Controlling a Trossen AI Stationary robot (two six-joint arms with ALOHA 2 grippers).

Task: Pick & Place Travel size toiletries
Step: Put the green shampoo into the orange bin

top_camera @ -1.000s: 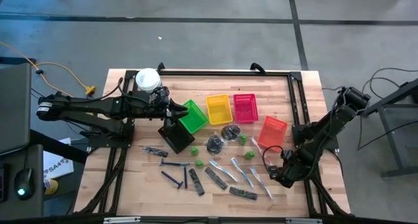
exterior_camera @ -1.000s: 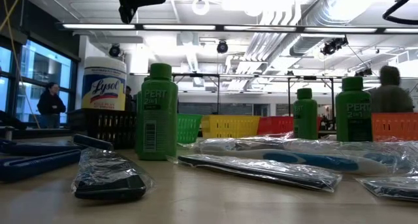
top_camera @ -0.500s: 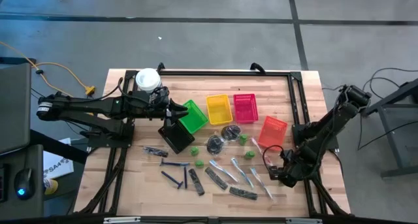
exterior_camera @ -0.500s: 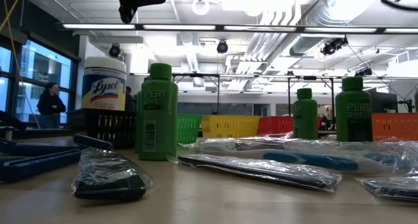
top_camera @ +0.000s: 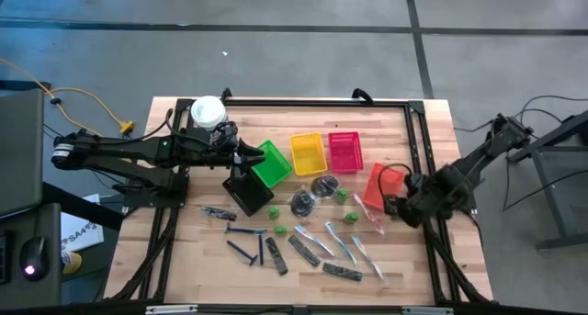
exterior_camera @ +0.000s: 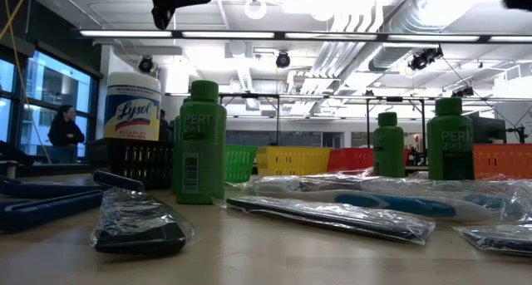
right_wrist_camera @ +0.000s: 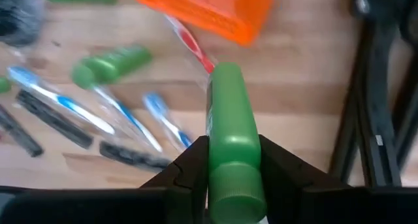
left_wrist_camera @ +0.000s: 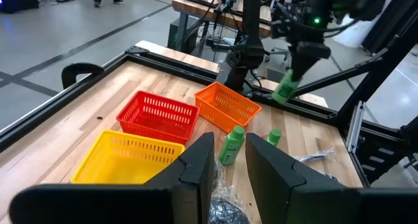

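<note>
High view: The right end effector is positioned beside the orange basket, at the right side of the desk. The left end effector is located at the green basket, with a black basket just beside it. The yellow basket and red basket stand in a row between the green and orange units. Toiletries lie on the near half of the desk: blue razors, dark strips and clear packets.

Low view: A green bottle stands upright beside a large white tub. Wrapped packets lie flat in the foreground.

Left wrist view: The left end effector's fingers stand slightly apart with nothing between them. Farther off, the right arm carries a green bottle beside the orange basket.

Right wrist view: The right end effector is clamped on a green bottle, fingers pressing both sides, cap end nearest the camera. The bottle is raised above the desk, near the orange basket.
</note>
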